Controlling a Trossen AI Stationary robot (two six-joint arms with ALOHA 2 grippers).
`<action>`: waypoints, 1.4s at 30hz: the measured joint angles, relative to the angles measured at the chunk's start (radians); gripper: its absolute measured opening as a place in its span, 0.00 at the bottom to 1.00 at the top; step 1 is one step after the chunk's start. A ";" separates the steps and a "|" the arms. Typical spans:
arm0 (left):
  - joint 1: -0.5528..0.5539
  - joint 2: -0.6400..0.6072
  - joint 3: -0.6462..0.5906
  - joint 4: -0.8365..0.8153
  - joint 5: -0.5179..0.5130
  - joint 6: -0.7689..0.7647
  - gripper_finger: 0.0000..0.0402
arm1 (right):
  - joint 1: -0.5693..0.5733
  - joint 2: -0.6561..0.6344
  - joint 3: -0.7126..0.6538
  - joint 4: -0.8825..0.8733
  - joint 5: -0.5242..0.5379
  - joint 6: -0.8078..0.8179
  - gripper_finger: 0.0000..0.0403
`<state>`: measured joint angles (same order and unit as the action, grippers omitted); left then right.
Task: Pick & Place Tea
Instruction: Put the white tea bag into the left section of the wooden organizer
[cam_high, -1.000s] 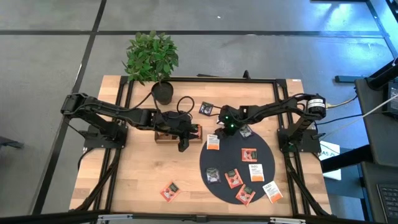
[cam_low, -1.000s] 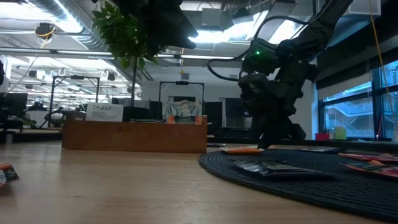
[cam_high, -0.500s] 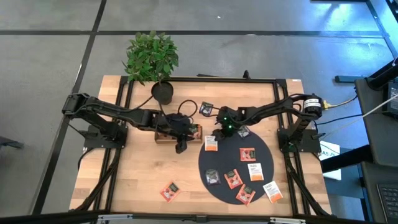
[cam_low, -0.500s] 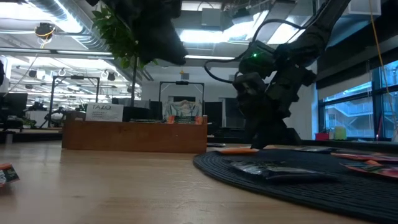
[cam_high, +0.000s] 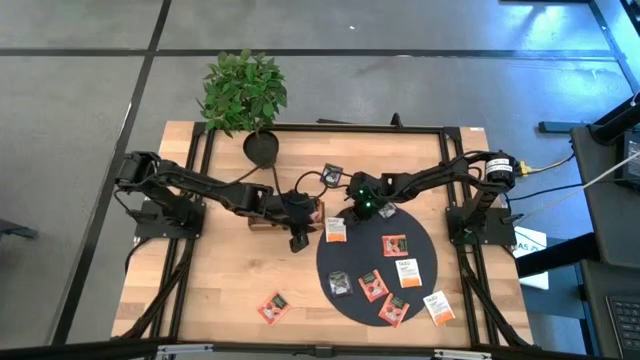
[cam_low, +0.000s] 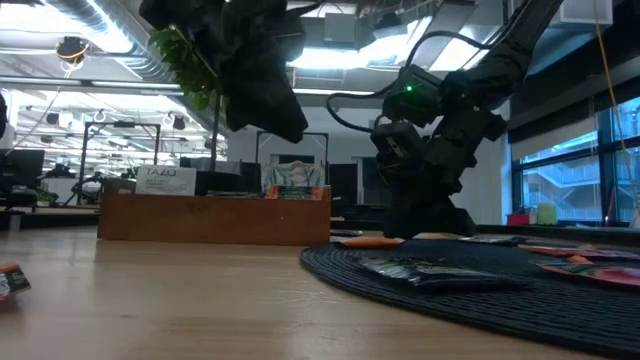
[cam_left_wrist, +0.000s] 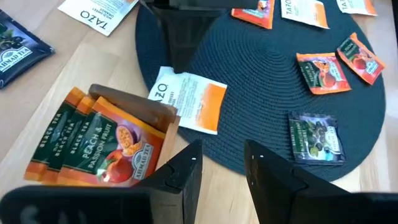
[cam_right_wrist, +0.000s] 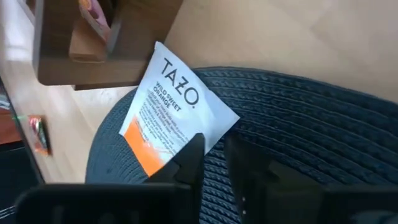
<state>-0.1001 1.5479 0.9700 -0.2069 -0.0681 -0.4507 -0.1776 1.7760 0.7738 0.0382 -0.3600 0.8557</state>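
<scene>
A white-and-orange tea sachet (cam_right_wrist: 174, 115) lies on the left rim of the black round mat (cam_high: 400, 300), one corner over the wood. My right gripper (cam_right_wrist: 214, 155) slants down onto its mat-side edge, its fingers a narrow gap apart. The wooden tray (cam_left_wrist: 134, 106) holds several red-orange sachets (cam_left_wrist: 102, 146) standing in a compartment. My left gripper (cam_left_wrist: 221, 165) hangs open and empty above the mat's edge, just beside the tray's right end (cam_high: 318, 212). More tea sachets (cam_high: 385, 270) lie on the mat. My right gripper comes slanting down from the table's right. One fingertip (cam_right_wrist: 194, 149) lies over the sachet's mat-side edge (cam_right_wrist: 186, 140) and the other (cam_right_wrist: 245, 158) stands over the bare mat. Whether the edge sits between the fingers I cannot tell. The sachet lies flat.
A potted plant (cam_high: 245, 95) stands at the far edge behind the tray. A dark sachet (cam_high: 331, 176) lies on the wood beyond the grippers, and a red-orange one (cam_high: 273, 306) lies near the front left. Bare wood stretches left of the mat.
My left gripper has come down and a little toward the table's near edge, beside the tray's right end. My right gripper has edged toward the table's left, and the mat with its sachets has slid a little leftward along the table with it.
</scene>
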 joint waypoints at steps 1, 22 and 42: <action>0.000 0.003 0.000 0.006 0.000 0.000 0.28 | 0.000 0.000 0.000 0.000 0.008 -0.002 0.13; -0.005 0.069 0.000 0.102 -0.018 -0.018 0.28 | -0.003 -0.002 -0.002 0.021 -0.047 -0.052 0.01; -0.129 0.454 0.269 0.002 -0.257 -0.012 0.28 | -0.003 -0.003 -0.001 0.012 -0.086 -0.050 0.04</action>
<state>-0.2287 2.0018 1.2391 -0.2046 -0.3249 -0.4626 -0.1802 1.7725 0.7731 0.0501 -0.4461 0.8055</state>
